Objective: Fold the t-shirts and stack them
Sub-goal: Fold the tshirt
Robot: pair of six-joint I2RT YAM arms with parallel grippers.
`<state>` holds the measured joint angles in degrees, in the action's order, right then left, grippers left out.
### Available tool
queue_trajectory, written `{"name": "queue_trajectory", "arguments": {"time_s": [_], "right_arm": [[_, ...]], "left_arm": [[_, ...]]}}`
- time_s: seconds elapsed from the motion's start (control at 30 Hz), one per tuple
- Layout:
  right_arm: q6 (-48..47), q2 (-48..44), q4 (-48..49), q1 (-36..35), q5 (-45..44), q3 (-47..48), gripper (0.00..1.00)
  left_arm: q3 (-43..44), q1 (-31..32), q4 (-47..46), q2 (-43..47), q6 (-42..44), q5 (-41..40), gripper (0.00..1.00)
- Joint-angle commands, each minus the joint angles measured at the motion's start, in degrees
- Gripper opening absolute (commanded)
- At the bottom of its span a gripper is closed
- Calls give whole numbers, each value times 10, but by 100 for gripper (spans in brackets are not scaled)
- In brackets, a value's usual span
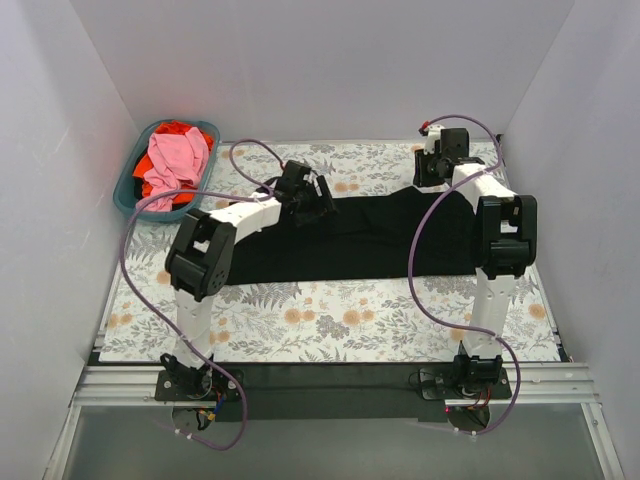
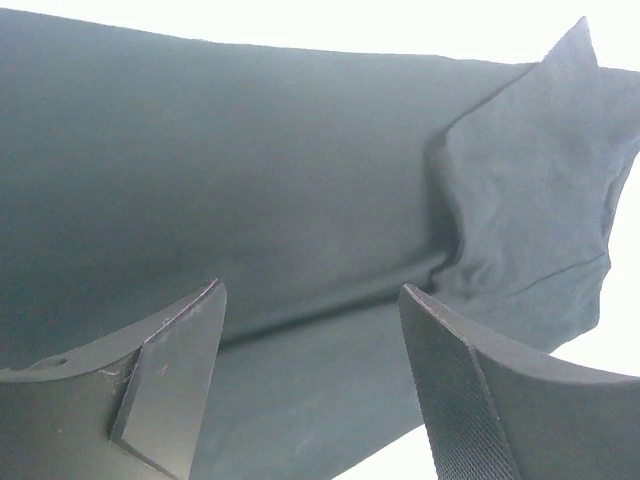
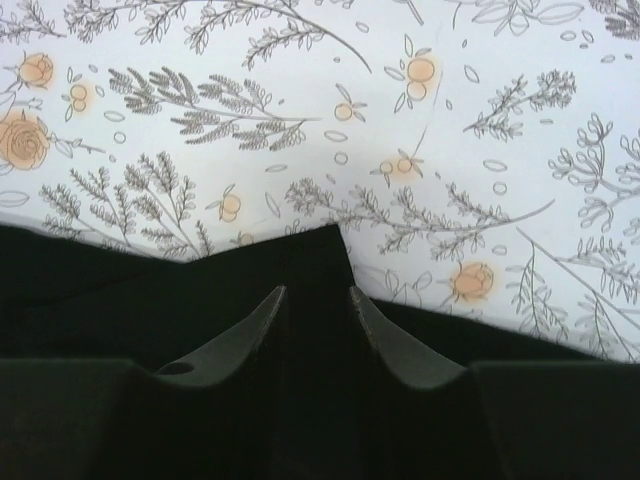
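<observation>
A large black t-shirt lies folded into a long band across the flowered table. My left gripper hovers over its left part. In the left wrist view this gripper is open, its jaws wide apart above the dark cloth, and a sleeve lies to the right. My right gripper is at the shirt's back edge, right of its middle. In the right wrist view it stands narrowly open over a corner of the black cloth. Pink and orange-red t-shirts sit crumpled in the basket.
A teal plastic basket stands at the back left corner. A flowered cloth covers the table. White walls close in the left, right and back sides. Purple cables loop from both arms.
</observation>
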<state>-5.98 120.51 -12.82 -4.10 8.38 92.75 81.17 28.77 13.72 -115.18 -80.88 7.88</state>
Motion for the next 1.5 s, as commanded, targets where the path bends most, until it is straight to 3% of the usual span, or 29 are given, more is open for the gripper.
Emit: {"name": "queue_trajectory", "arguments": {"time_s": [0.0,0.23,0.67,0.77,0.93,1.03,1.23,1.47], "right_arm": [[-8,35,14,9,49,51,37],[-9,86,14,15,61,88,36],[-7,114,13,19,66,86,36],[-8,116,13,20,66,84,28],[-7,116,14,20,74,83,7],[-8,116,14,21,76,82,1],[-8,117,14,21,75,82,1],[-6,114,15,21,78,95,1]], "left_arm": [[76,17,-11,-41,-22,37,69],[197,39,-27,-149,-47,49,66],[232,57,-67,-201,-75,55,54],[239,62,-70,-212,-82,57,52],[251,67,-75,-229,-91,51,47],[252,69,-77,-237,-101,48,41],[249,70,-94,-247,-117,37,38],[245,73,-122,-242,-100,28,17]]}}
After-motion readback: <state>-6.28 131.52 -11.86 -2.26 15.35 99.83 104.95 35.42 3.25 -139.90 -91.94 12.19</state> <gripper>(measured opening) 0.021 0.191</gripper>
